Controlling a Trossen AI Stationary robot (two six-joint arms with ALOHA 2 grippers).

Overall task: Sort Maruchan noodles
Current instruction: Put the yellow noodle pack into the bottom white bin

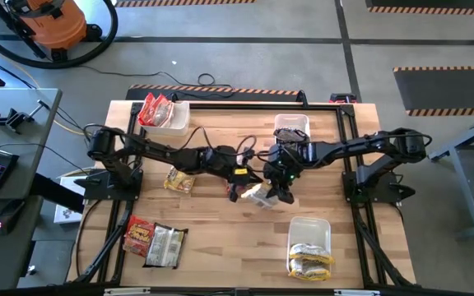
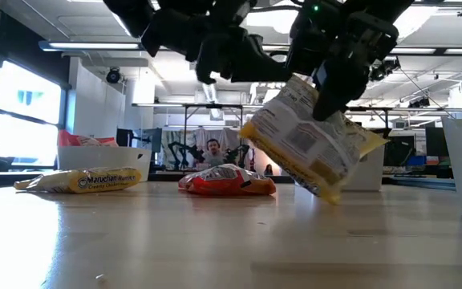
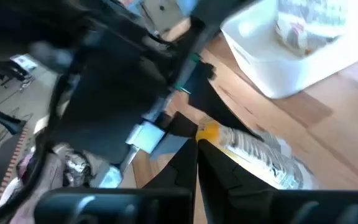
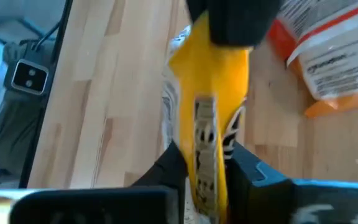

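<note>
A yellow-white noodle packet (image 2: 311, 148) hangs tilted over the middle of the table, held by my right gripper. My left gripper (image 1: 241, 187) reaches in from the table's left and is shut on nothing, its tips by one end. My right gripper (image 1: 280, 191) comes from the right and is shut on the packet's other part. A red-orange packet (image 2: 227, 181) lies flat on the table just behind them. Another yellow packet (image 1: 179, 181) lies to the left, and a red one (image 1: 141, 236) and a brown-silver one (image 1: 165, 245) lie near the front left. My left gripper is close to the packet's yellow end seam (image 3: 209, 132), its two shut fingers empty, coming nearly level from the table's left. My right gripper pinches the packet's yellow edge (image 4: 205, 134) between its two fingers (image 4: 253, 171), slanting down from the right. The packet stands edge-on between them, lifted clear of the table and tilted.
A white bin (image 1: 168, 122) with red packets stands at the far left. Another white bin (image 1: 291, 127) stands at the far middle, and a third (image 1: 309, 232) with yellow packets at the near right. Bare wood lies at the near middle.
</note>
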